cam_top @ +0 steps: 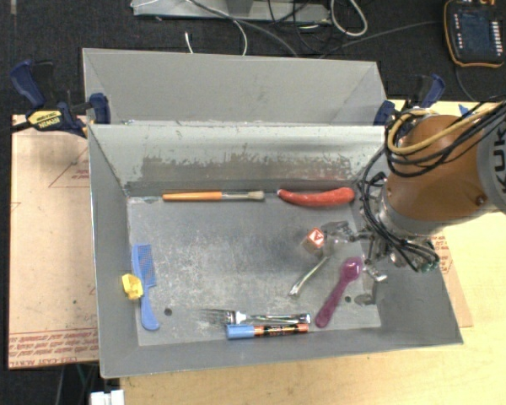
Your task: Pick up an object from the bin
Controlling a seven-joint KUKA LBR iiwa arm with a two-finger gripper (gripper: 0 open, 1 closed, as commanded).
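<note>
My gripper (371, 272) hangs low at the right side of the bin, under the arm's orange cover. Just left of it lies a purple plastic spoon (337, 292), slanting from upper right to lower left, its bowl end closest to the gripper. A metal spoon (310, 275) lies a little further left, roughly parallel to the purple one. A small orange-and-white block (314, 238) sits above both, left of the gripper. Whether anything is held is hidden by the gripper's own parts and the cables.
A red chili-shaped toy (316, 197) and an orange-handled brush (211, 196) lie along the back wall. A blue-and-orange tube (266, 330) and a metal tool (253, 317) rest near the front. A blue comb (145, 285) with a yellow piece (132, 287) lies at the left.
</note>
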